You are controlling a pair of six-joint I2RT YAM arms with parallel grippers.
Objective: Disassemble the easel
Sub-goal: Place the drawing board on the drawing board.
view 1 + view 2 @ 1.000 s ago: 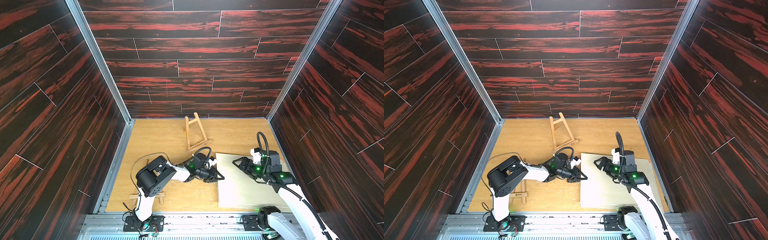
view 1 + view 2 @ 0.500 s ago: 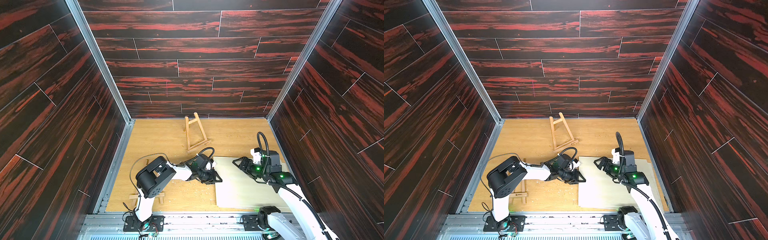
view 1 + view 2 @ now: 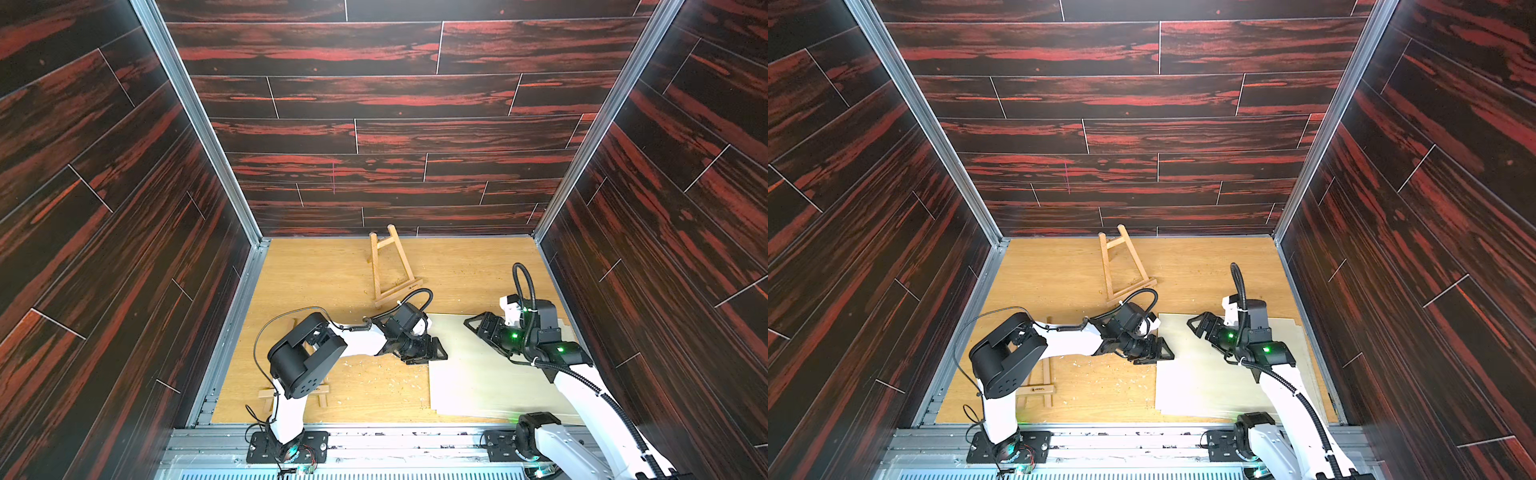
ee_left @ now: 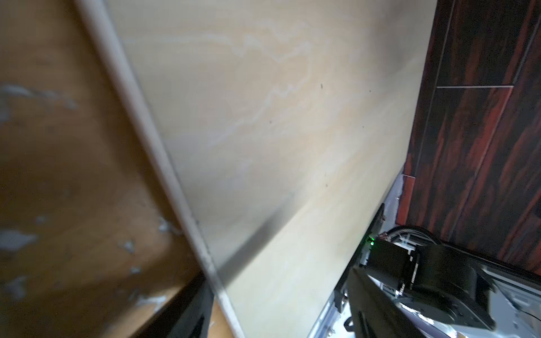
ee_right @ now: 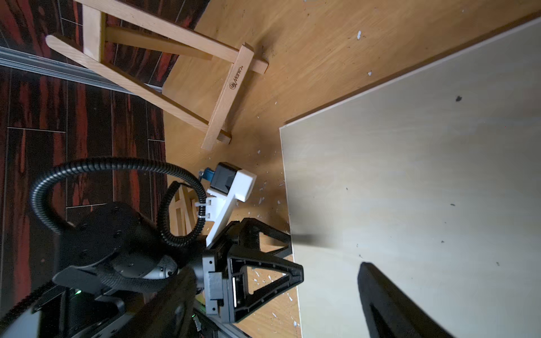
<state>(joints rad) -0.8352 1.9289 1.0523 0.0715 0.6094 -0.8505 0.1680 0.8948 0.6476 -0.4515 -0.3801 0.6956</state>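
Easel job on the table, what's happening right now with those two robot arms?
The pale board lies flat on the table. The left gripper sits at its edge, open, not clamping it. The right gripper hovers open above the board. One wooden easel frame is at the back of the table, untouched; a second easel frame lies by the left arm's base.

Bare wooden easel (image 3: 399, 291), matt board (image 3: 490, 374)

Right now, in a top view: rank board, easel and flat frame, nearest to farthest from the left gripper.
1. Board: its edge is right at the left gripper.
2. Easel: at the back.
3. Flat frame: front left.
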